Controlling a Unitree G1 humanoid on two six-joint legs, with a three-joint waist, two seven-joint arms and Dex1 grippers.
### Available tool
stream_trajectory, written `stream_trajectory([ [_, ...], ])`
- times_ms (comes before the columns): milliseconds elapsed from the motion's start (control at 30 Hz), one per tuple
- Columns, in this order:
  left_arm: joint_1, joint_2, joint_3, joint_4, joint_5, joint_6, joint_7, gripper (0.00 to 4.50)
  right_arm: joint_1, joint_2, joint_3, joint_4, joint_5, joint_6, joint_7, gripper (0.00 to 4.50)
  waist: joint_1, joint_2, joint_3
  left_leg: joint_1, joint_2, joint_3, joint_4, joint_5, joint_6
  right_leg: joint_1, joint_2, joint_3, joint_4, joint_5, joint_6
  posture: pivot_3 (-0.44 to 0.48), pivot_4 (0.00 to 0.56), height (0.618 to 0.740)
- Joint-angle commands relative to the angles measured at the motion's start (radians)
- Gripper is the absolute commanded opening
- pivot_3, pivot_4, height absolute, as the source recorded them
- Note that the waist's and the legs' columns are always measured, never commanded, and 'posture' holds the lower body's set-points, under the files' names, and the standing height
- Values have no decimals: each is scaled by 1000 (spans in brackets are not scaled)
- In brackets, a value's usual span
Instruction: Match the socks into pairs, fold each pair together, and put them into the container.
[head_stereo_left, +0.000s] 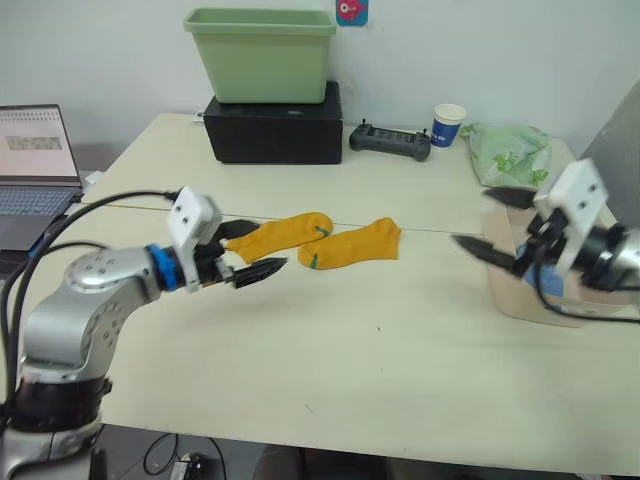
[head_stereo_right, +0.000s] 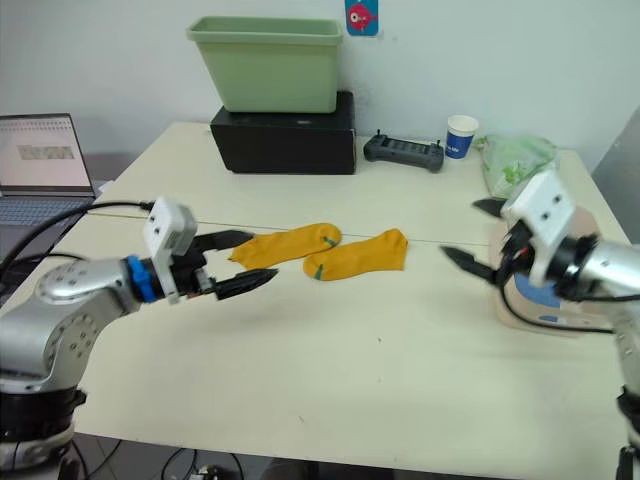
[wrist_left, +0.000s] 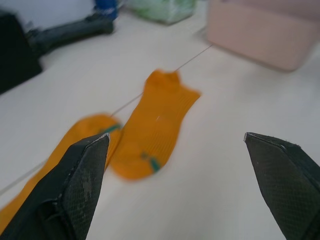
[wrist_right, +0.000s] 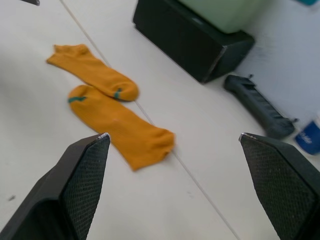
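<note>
1. Mustard-orange fabric marks the work: two socks lie flat on the table (head_stereo_left: 330, 350), toe to toe. The left sock (head_stereo_left: 283, 237) and the right sock (head_stereo_left: 352, 245) touch at the toes, and they serve as the landmark for everything below.
2. Nearest, the left gripper (head_stereo_left: 242, 252) hovers just beside the left sock's cuff end, fingers spread wide, holding nothing.
3. On the far side of the pair, the right gripper (head_stereo_left: 490, 228) hangs well apart from the right sock, also wide open and empty.
4. Beyond that gripper sits the pale pink container (head_stereo_left: 520, 300), with something blue inside; I cannot tell what it is.
5. The step in hand seems to be stacking this matched pair. To do it well, I would have the left gripper pinch the left sock near its cuff, lift it only slightly, and lay it squarely over the right sock so edges align before folding.
6. Farther back stand a black box (head_stereo_left: 272, 125) with a green tub (head_stereo_left: 262, 52), a controller (head_stereo_left: 390, 140), a paper cup (head_stereo_left: 448, 124) and a green-patterned bundle (head_stereo_left: 508, 152).
</note>
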Motion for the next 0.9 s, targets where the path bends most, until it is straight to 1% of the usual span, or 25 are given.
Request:
stream_trajectory([
  [33, 122, -47, 127, -33, 14, -53, 86, 4500, 56, 39, 99, -46, -82, -106, -58, 4450, 1, 0, 0, 0, 0, 0, 0, -1, 2, 0, -1, 0, 0, 0, 0, 0, 150, 696],
  [67, 143, -51, 133, -39, 18, -64, 92, 4500, 68, 49, 108, -48, -88, -117, -66, 4450, 2, -1, 0, 0, 0, 0, 0, -2, 3, 0, -1, 0, 0, 0, 0, 0, 150, 696],
  [133, 249, -89, 164, -49, 39, -119, 110, 4500, 131, 102, 168, -54, -100, -147, -89, 4450, 5, -1, 0, -1, 0, -1, 0, -2, 3, 0, -1, 0, 0, 0, 0, 0, 150, 696],
  [167, 341, -138, 202, -35, 56, -163, 133, 4500, 202, 126, 203, -37, -126, -206, -93, 4450, 7, -1, 0, 0, 0, -1, 0, -2, 3, 0, -1, 0, 0, 0, 0, 0, 150, 696],
  [233, 463, -213, 259, -6, 73, -232, 169, 4500, 295, 161, 226, -5, -166, -296, -109, 4450, -6, -6, -13, 1, 0, 0, -2, -3, 4, 2, -1, -1, -3, -1, 1, 0, 150, 696],
  [300, 521, -238, 269, 4, 88, -280, 172, 4500, 325, 178, 224, 8, -183, -334, -119, 4450, -10, -6, -11, 3, 2, 0, -1, -7, 11, 2, -2, 3, -3, -3, 3, 0, 150, 696],
  [400, 585, -264, 264, -21, 89, -317, 182, 4500, 356, 178, 235, 15, -194, -368, -102, 4450, -3, -7, -9, 2, 1, 0, 0, -7, 12, 0, -2, 2, 2, -2, 1, 0, 150, 696],
  [533, 615, -261, 266, -51, 66, -316, 189, 4500, 352, 180, 264, -7, -176, -356, -88, 4450, -1, -7, -9, 12, 0, 1, -1, -8, 12, 10, 0, 2, 2, -3, -4, 0, 150, 696],
  [600, 628, -261, 260, -88, 59, -303, 197, 4500, 345, 178, 276, -16, -151, -340, -64, 4450, -1, -8, -9, 13, 0, 3, -1, -8, 12, 11, 1, 2, 2, -3, -4, 0, 150, 696],
  [733, 649, -250, 280, -120, 43, -302, 194, 4500, 324, 169, 300, 10, -162, -356, -29, 4450, -5, -8, -9, 14, 1, 3, -1, -8, 12, 11, 1, 3, 1, -2, -4, 0, 150, 696],
  [833, 621, -238, 254, -95, 72, -330, 201, 4500, 302, 167, 286, 65, -174, -400, -10, 4450, -3, -8, -9, 15, 1, 2, -1, -8, 12, 11, 2, 2, 2, -2, -4, 0, 150, 696],
  [900, 588, -223, 254, -59, 77, -337, 202, 4500, 293, 180, 283, 71, -169, -396, -21, 4450, -3, -8, -9, 15, 1, 2, -1, -8, 12, 11, 2, 2, 2, -2, -4, 0, 150, 696],
])
